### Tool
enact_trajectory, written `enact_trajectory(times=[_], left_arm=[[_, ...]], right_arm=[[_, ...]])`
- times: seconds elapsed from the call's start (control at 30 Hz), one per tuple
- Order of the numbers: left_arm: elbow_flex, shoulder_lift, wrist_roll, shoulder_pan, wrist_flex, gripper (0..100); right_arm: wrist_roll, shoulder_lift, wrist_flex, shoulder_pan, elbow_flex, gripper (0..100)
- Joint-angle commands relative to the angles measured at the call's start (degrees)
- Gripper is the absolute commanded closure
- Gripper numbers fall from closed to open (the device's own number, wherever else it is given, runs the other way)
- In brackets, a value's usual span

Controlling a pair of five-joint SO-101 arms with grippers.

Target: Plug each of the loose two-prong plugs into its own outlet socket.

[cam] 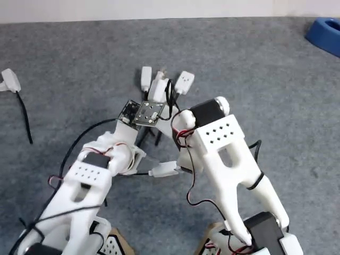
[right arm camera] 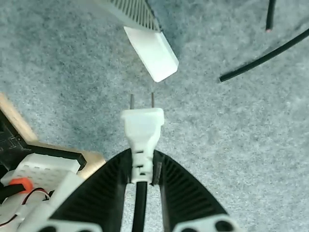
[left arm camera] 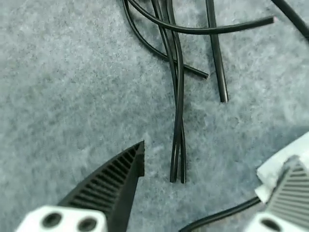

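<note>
Gripping white two-prong plug (right arm camera: 142, 128), right claw (right arm camera: 142, 154); prongs toward white socket (right arm camera: 152, 55); left claw (left arm camera: 215, 154) apart.

bright, even overhead light; soft faint shadows

Grey carpet (cam: 276, 95) is being crossed from the bottom edge by a lower-left arm (cam: 85, 180) and a lower-right arm (cam: 228, 154). A white connector (cam: 164, 169) is being seen between them at centre. Three clustered connectors (cam: 158, 85) are being shown upper centre, a loose plug (cam: 9, 79) far left, a blue object (cam: 325, 33) upper right.
</note>
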Motion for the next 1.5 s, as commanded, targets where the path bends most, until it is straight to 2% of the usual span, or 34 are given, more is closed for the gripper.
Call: enact_trajectory(times=[0.0,0.2,0.37,0.5,0.87,0.97,1.17,1.47], left_arm=[[-3.4,3.0,-0.9,-0.1,-0.7,59],[-3.6,3.0,-0.8,0.7,-0.2,59],[-3.7,3.0,-0.9,5.9,5.1,59],[-3.7,3.0,-0.8,7.0,7.4,59],[-8.7,3.0,-0.6,14.4,22.1,59],[-11.6,3.0,-0.6,13.7,24.7,59],[-21.5,3.0,-0.8,7.8,30.6,59],[-30.6,3.0,-0.9,-3.4,37.5,59]], right_arm=[[-0.4,-2.4,0.9,-0.7,-0.1,99.2],[-0.4,-2.4,0.9,-0.7,-0.1,99.2],[-0.4,-2.4,0.9,-0.7,-0.1,99.2],[-0.4,-2.4,0.9,-0.4,-0.1,99.2],[-0.3,-2.2,1.1,-0.4,0.1,99.2],[1.1,-2.4,1.1,-0.3,3.9,99.2],[11.6,-5.5,-0.6,-0.4,14.3,99.2],[12.0,-18.6,0.5,-0.7,19.3,99.2]])
